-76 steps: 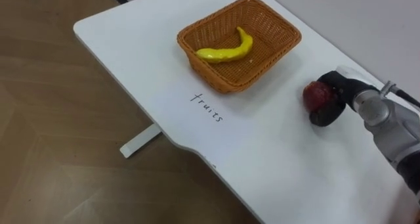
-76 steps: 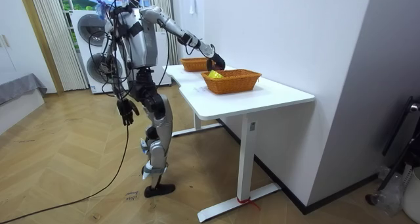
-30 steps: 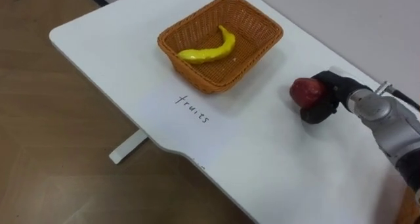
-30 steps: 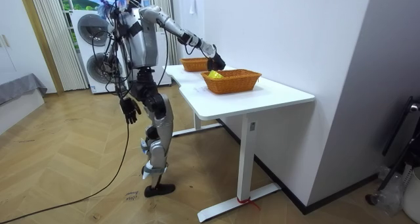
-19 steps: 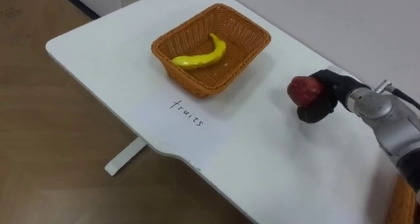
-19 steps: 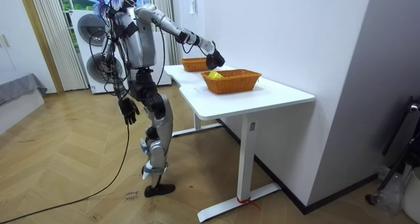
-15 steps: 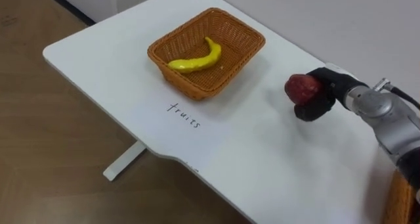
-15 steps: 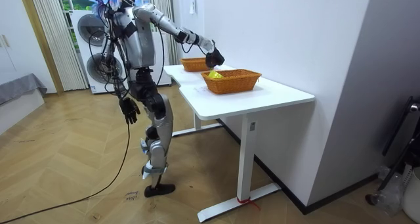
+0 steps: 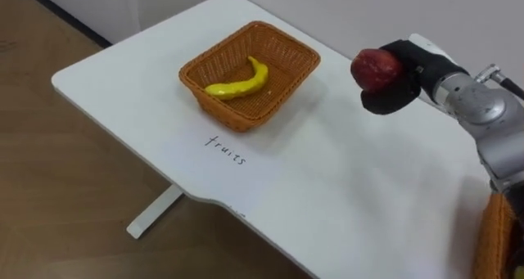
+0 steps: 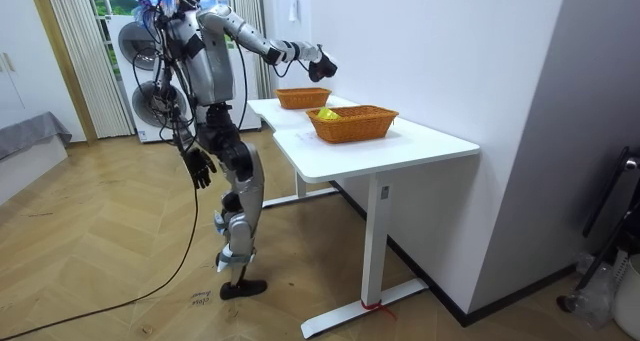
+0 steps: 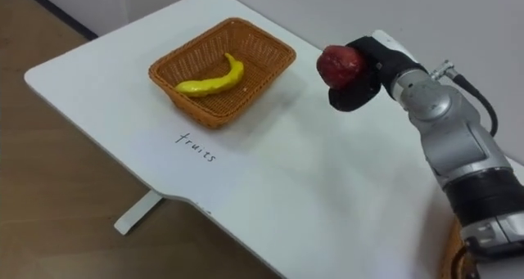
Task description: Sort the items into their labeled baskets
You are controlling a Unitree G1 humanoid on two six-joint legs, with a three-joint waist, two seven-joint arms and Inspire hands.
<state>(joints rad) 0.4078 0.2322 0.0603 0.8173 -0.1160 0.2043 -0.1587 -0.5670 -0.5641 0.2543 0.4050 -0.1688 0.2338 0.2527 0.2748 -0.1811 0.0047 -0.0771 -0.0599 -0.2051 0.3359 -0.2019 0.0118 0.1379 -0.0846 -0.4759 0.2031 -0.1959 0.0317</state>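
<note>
Right hand curled round apple, raised over table

Grips the round, glossy dark-red fruit in black fingers. Holds it in the air, clear of the smooth white tabletop and well apart from the rectangular woven wicker basket. Curved yellow banana lying inside that basket. Handwritten label on the tabletop just in front of it. Edge of a second wicker basket at lower right. Left hand hanging at the robot's side, fingers slack, holding nothing.

White table, wicker basket, handwritten label
</note>
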